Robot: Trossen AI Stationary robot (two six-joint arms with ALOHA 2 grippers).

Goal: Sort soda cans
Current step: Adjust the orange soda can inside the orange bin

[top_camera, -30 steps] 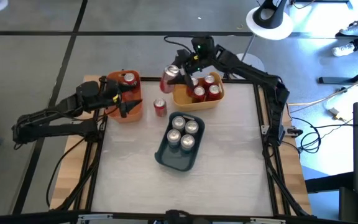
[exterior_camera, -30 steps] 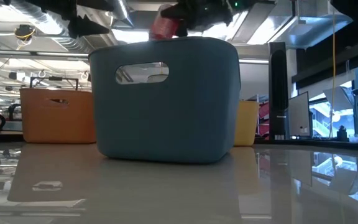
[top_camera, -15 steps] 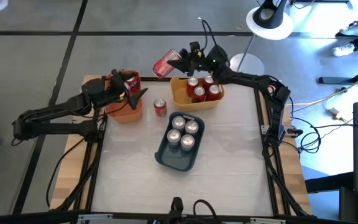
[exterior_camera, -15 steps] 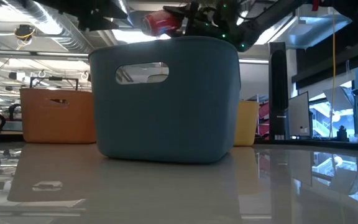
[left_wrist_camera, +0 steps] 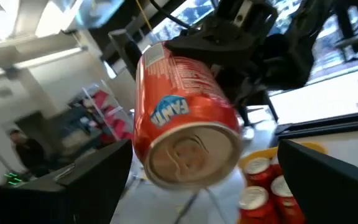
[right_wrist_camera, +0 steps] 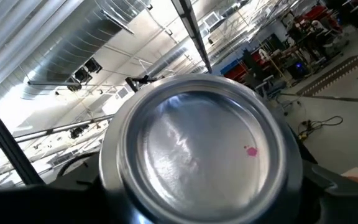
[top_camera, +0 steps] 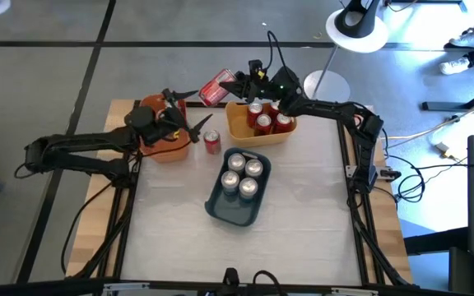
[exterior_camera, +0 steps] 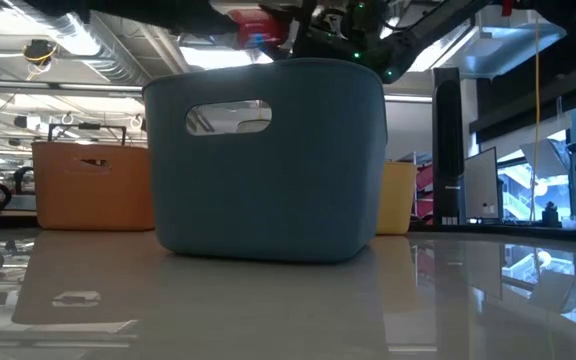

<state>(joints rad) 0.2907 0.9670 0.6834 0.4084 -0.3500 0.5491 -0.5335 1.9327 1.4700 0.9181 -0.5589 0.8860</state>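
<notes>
1. We see the right gripper (top_camera: 230,82) raised above the far edge of the surface (top_camera: 303,222), its fingers clamped on a red soda can (top_camera: 213,88) that lies tipped on its side between them.
2. In the right wrist view the silver end of that can (right_wrist_camera: 197,152) sits right between the fingers and fills most of the picture.
3. The left gripper (top_camera: 194,123) has its fingers spread wide with nothing between them; the held can (left_wrist_camera: 182,115) hangs just beyond their tips, not touching them.
4. One red can (top_camera: 211,141) stands upright on the surface just beside the left fingers.
5. Under the left gripper's wrist sits the orange bin (top_camera: 164,150); we cannot tell what is in it.
6. Just below the right fingers, the yellow bin (top_camera: 257,135) holds several red cans (top_camera: 263,122).
7. Nearer the front, well apart from both pairs of fingers, the dark blue-grey bin (top_camera: 235,212) holds four silver-topped cans (top_camera: 243,174).
8. In the low view this blue-grey bin (exterior_camera: 268,160) blocks most of the surface, with the held can (exterior_camera: 258,25) showing above its rim.
</notes>
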